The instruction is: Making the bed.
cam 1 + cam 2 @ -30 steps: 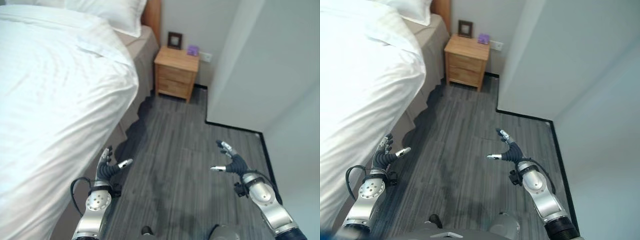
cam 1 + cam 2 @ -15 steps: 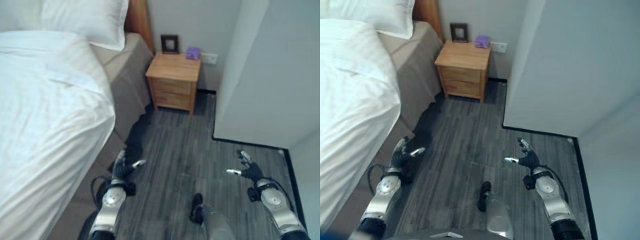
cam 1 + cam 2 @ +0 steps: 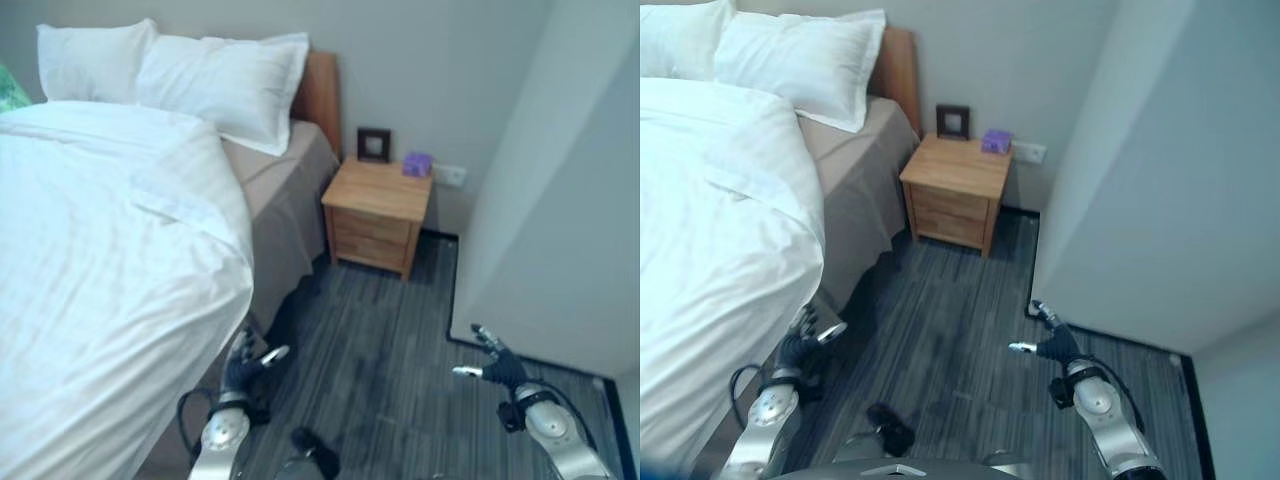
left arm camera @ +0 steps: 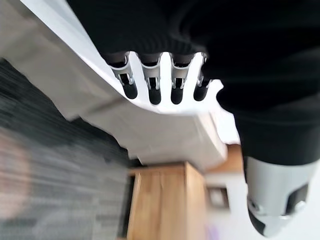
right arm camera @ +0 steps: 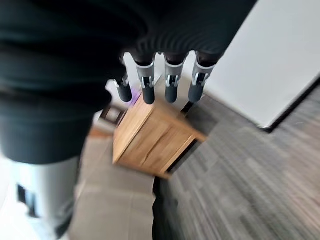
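White duvet (image 3: 110,290) drapes over the bed's near side, hanging toward the grey wood-grain floor (image 3: 390,380), with two white pillows (image 3: 180,75) at the headboard. Your left hand (image 3: 243,362) hangs just beside the duvet's edge, fingers spread, holding nothing. Your right hand (image 3: 492,362) hovers over the floor, spread too, well apart from the light wooden nightstand (image 3: 376,215).

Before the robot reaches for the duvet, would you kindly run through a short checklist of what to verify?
1. Left hand empty, fingers relaxed: ok.
2. Right hand empty, open: ok.
3. Left hand beside the duvet edge: ok; contact: cannot tell.
4. Duvet covers the bed up to the pillows: not ok, brown sheet bare at the corner.
5. Nightstand apart from both hands: ok.
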Available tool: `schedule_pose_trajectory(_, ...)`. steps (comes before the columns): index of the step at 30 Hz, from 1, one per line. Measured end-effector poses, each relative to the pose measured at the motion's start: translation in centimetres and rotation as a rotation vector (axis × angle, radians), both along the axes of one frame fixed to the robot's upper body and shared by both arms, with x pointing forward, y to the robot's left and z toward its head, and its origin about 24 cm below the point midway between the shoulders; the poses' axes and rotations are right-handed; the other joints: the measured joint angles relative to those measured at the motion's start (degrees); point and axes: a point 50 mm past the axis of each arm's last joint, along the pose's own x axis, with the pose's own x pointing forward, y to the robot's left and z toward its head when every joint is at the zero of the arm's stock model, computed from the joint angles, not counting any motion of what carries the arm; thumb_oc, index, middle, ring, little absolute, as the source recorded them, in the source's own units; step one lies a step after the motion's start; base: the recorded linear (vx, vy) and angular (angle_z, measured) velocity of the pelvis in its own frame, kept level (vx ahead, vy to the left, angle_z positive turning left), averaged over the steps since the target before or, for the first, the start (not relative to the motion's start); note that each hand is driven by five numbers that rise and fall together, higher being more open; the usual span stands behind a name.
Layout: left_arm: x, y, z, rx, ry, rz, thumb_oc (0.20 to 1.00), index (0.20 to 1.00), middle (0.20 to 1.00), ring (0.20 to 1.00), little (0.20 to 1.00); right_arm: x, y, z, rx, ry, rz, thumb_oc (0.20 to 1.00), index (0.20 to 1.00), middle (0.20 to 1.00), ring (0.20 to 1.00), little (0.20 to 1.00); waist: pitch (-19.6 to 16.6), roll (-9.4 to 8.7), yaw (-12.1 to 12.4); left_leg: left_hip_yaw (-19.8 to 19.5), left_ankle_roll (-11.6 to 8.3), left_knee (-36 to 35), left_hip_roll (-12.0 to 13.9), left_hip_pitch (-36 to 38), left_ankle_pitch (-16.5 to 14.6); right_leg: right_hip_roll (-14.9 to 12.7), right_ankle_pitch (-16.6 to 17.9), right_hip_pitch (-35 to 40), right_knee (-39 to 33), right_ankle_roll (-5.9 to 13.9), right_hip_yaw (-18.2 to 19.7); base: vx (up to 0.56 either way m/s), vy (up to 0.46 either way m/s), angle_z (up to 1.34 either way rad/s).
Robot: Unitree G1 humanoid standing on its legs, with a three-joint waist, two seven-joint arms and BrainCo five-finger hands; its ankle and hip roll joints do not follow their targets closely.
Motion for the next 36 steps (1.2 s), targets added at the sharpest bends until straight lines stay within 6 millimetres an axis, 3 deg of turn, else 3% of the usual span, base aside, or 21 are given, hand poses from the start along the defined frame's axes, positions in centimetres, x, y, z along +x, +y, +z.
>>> schedule_pose_trajectory(1, -0.3, 0.3, -0.1, 0.007, 0.016, 0.006, 1.000, 1.000, 1.000, 1.000, 1.000, 0.3, 0.3, 0.1, 0.007, -0.005, 0.011, 1.000, 1.000, 1.000, 1.000, 1.000, -0.53, -0.81, 0.64, -0.34, 1.71, -0.40, -1.72, 0.67, -0.63, -0.94, 0.30, 1.12, 0.47, 0.69, 0.00, 0.22, 0.162, 0.72)
schedule_pose_trajectory(2, -0.4, 0.5, -0.6, 0.005, 0.045, 0.012, 1.000, 1.000, 1.000, 1.000, 1.000, 0.9, 1.3, 0.4, 0.002, -0.017, 0.064, 1.000, 1.000, 1.000, 1.000, 1.000, -0.72, -0.70, 0.95, -2.79, 2.44, -3.83, -5.22, 3.80, -0.88, -4.54, 0.29, 0.87, 9.72, 1.21, 0.80, 0.18, 0.187, 0.82)
schedule_pose_trajectory(4, -0.5, 0.7, -0.5, 0.018, 0.047, 0.002, 1.000, 1.000, 1.000, 1.000, 1.000, 1.3, 2.1, 0.9, -0.002, -0.041, 0.107, 1.000, 1.000, 1.000, 1.000, 1.000, -0.18, 0.66, 1.05, -5.19, 4.10, -7.10, -6.87, 7.24, -0.07, -10.22, -1.05, -4.40, 26.90, 3.44, 2.61, 0.19, 0.165, 0.79)
schedule_pose_trajectory(6, 0.1, 1.8, 0.3, 0.070, 0.036, -0.012, 1.000, 1.000, 1.000, 1.000, 1.000, 2.1, 3.1, 1.8, 0.008, -0.088, 0.157, 1.000, 1.000, 1.000, 1.000, 1.000, 0.55, -1.61, 0.87, -9.60, 4.85, -8.80, -10.44, 8.50, -0.99, -16.22, 1.57, -11.83, 43.31, 5.63, 7.05, 0.17, -0.003, 1.06)
schedule_pose_trajectory(7, 1.5, 2.4, 1.2, 0.110, 0.012, -0.039, 1.000, 1.000, 1.000, 1.000, 1.000, 2.4, 3.5, 2.4, 0.013, -0.112, 0.170, 1.000, 1.000, 1.000, 1.000, 1.000, 1.73, -2.66, -0.17, -14.00, 5.33, -8.63, -11.38, 8.15, -2.07, -17.56, 1.23, -17.86, 49.23, 5.14, 10.30, 0.13, -0.184, 1.64)
schedule_pose_trajectory(9, 3.0, 2.6, 2.4, 0.143, -0.029, -0.072, 1.000, 1.000, 1.000, 1.000, 1.000, 3.5, 3.9, 3.5, 0.011, -0.160, 0.186, 1.000, 1.000, 1.000, 1.000, 1.000, 3.14, -1.78, -0.46, -16.81, 4.78, -8.16, -10.34, 6.60, -2.48, -18.28, 2.28, -24.99, 42.93, 4.63, 11.49, 0.18, -0.250, 1.52)
schedule_pose_trajectory(11, 3.2, 2.9, 2.7, 0.155, -0.034, -0.070, 1.000, 1.000, 1.000, 1.000, 1.000, 4.1, 4.3, 4.5, 0.016, -0.204, 0.199, 1.000, 1.000, 1.000, 1.000, 1.000, 3.51, -2.00, 0.38, -20.50, 2.54, -5.39, -9.34, 5.53, -4.51, -19.86, 8.50, -24.38, 18.34, 3.42, 10.69, 0.33, -0.325, 1.20)
schedule_pose_trajectory(12, 3.1, 3.1, 2.7, 0.157, -0.035, -0.066, 1.000, 1.000, 1.000, 1.000, 1.000, 4.1, 4.6, 4.9, 0.028, -0.221, 0.207, 1.000, 1.000, 1.000, 1.000, 1.000, 3.59, -2.34, 0.60, -24.38, 0.90, -5.56, -8.72, 5.31, -3.73, -17.19, 10.49, -22.28, 6.26, 3.38, 11.19, 0.50, -0.400, 1.16)
schedule_pose_trajectory(14, 3.6, 3.1, 2.9, 0.152, -0.048, -0.061, 1.000, 1.000, 1.000, 1.000, 1.000, 4.2, 4.6, 5.0, 0.036, -0.227, 0.199, 1.000, 1.000, 1.000, 1.000, 1.000, 4.01, -2.60, -0.01, -29.09, -1.07, -7.52, -6.06, 5.45, -2.22, -8.89, 11.67, -21.10, -4.42, 2.51, 13.41, 0.48, -0.264, 1.20)
schedule_pose_trajectory(16, 2.9, 3.2, 1.8, 0.120, -0.009, -0.018, 1.000, 1.000, 1.000, 1.000, 1.000, 3.8, 4.5, 4.5, 0.067, -0.208, 0.177, 1.000, 1.000, 1.000, 1.000, 1.000, 4.47, -3.45, -3.09, -33.46, -2.07, -7.40, -3.10, 6.30, -2.57, -4.32, 15.42, -20.62, -4.43, 3.98, 13.31, 0.33, -0.114, 1.53)
schedule_pose_trajectory(17, 2.3, 3.7, 1.6, 0.130, 0.013, -0.015, 1.000, 1.000, 1.000, 1.000, 1.000, 3.4, 4.4, 4.1, 0.084, -0.195, 0.154, 1.000, 1.000, 1.000, 1.000, 1.000, 4.35, -6.27, -4.41, -31.51, -2.74, -7.74, -2.44, 7.68, -2.96, -6.53, 14.55, -19.16, -4.34, 5.01, 13.60, 0.29, -0.085, 1.76)
schedule_pose_trajectory(18, 1.7, 4.5, 1.6, 0.159, 0.034, -0.016, 1.000, 1.000, 1.000, 1.000, 1.000, 2.7, 4.2, 3.2, 0.113, -0.167, 0.110, 1.000, 1.000, 1.000, 1.000, 1.000, 3.28, -10.34, -5.36, -28.64, -4.11, -8.07, -2.97, 8.90, -2.63, -9.79, 9.00, -15.96, -4.03, 6.90, 16.37, 0.28, -0.071, 1.66)
schedule_pose_trajectory(19, 1.5, 4.3, 1.2, 0.148, 0.047, -0.006, 1.000, 1.000, 1.000, 1.000, 1.000, 2.7, 4.0, 2.5, 0.118, -0.143, 0.081, 1.000, 1.000, 1.000, 1.000, 1.000, 3.77, -10.13, -5.46, -27.81, -5.92, -7.31, -0.95, 10.31, -1.92, -7.84, 13.41, -15.34, -3.12, 4.90, 16.86, 0.17, -0.051, 1.21)
schedule_pose_trajectory(20, 0.9, 3.5, 0.5, 0.119, 0.073, -0.014, 1.000, 1.000, 1.000, 1.000, 1.000, 2.7, 3.5, 2.1, 0.113, -0.123, 0.061, 1.000, 1.000, 1.000, 1.000, 1.000, 4.51, -7.39, -4.80, -27.87, -6.07, -6.04, 1.68, 10.25, -1.93, -5.00, 12.45, -14.42, -1.82, 3.08, 17.71, 0.15, -0.057, 0.42)
schedule_pose_trajectory(22, 0.3, 2.0, -0.4, 0.064, 0.088, -0.013, 1.000, 1.000, 1.000, 1.000, 1.000, 2.7, 2.7, 2.6, 0.077, -0.129, 0.069, 1.000, 1.000, 1.000, 1.000, 1.000, 5.65, -2.85, -4.49, -30.04, -5.64, -5.95, 3.05, 10.64, -1.59, -2.76, 10.66, -13.75, 1.86, 0.53, 16.89, 0.03, -0.064, 0.22)
schedule_pose_trajectory(23, 0.5, 1.7, -0.3, 0.061, 0.078, -0.018, 1.000, 1.000, 1.000, 1.000, 1.000, 2.9, 2.5, 2.9, 0.062, -0.137, 0.074, 1.000, 1.000, 1.000, 1.000, 1.000, 5.63, -2.33, -4.74, -29.28, -5.64, -7.00, 2.50, 11.40, -0.45, -2.76, 10.49, -13.51, 2.34, -0.08, 16.60, 0.05, -0.086, 0.18)
schedule_pose_trajectory(25, 1.2, 1.9, 0.7, 0.076, 0.036, -0.023, 1.000, 1.000, 1.000, 1.000, 1.000, 3.7, 2.3, 3.9, 0.047, -0.177, 0.082, 1.000, 1.000, 1.000, 1.000, 1.000, 5.33, -1.42, -5.22, -27.41, -6.91, -8.91, 1.79, 13.08, 1.86, -2.62, 10.21, -12.45, 1.66, -0.44, 16.56, 0.15, -0.102, 0.02)
schedule_pose_trajectory(28, 2.5, 2.1, 2.4, 0.086, -0.057, -0.013, 1.000, 1.000, 1.000, 1.000, 1.000, 4.6, 3.0, 4.8, 0.047, -0.214, 0.112, 1.000, 1.000, 1.000, 1.000, 1.000, 5.08, -2.08, -4.84, -27.16, -7.57, -10.26, 0.81, 14.86, 1.98, -2.62, 10.31, -10.65, -0.29, -0.45, 16.87, 0.11, -0.060, -0.01)
schedule_pose_trajectory(32, 3.4, 2.4, 3.5, 0.082, -0.111, -0.015, 1.000, 1.000, 1.000, 1.000, 1.000, 5.1, 3.9, 5.2, 0.053, -0.228, 0.149, 1.000, 1.000, 1.000, 1.000, 1.000, 4.69, -2.40, -2.22, -26.62, -7.83, -7.66, 0.07, 14.27, 1.92, -3.57, 10.89, -9.68, -2.08, -0.07, 17.73, -0.01, -0.113, -0.05)
schedule_pose_trajectory(34, 4.3, 2.4, 4.1, 0.092, -0.141, -0.021, 1.000, 1.000, 1.000, 1.000, 1.000, 5.4, 4.0, 5.5, 0.049, -0.242, 0.155, 1.000, 1.000, 1.000, 1.000, 1.000, 5.16, -2.31, -1.82, -28.01, -7.88, -1.95, 0.90, 9.53, 1.93, -4.00, 10.78, -9.81, -1.95, 0.04, 15.73, -0.01, -0.030, 0.67)
schedule_pose_trajectory(36, 5.7, 1.0, 5.0, 0.059, -0.196, -0.063, 1.000, 1.000, 1.000, 1.000, 1.000, 5.7, 3.0, 6.2, 0.020, -0.259, 0.141, 1.000, 1.000, 1.000, 1.000, 1.000, 5.73, -1.74, -3.41, -21.54, -8.33, 4.06, 2.37, 3.08, 2.91, -4.53, 10.72, -8.67, -3.64, -0.30, 9.88, 0.04, 0.080, 1.15)
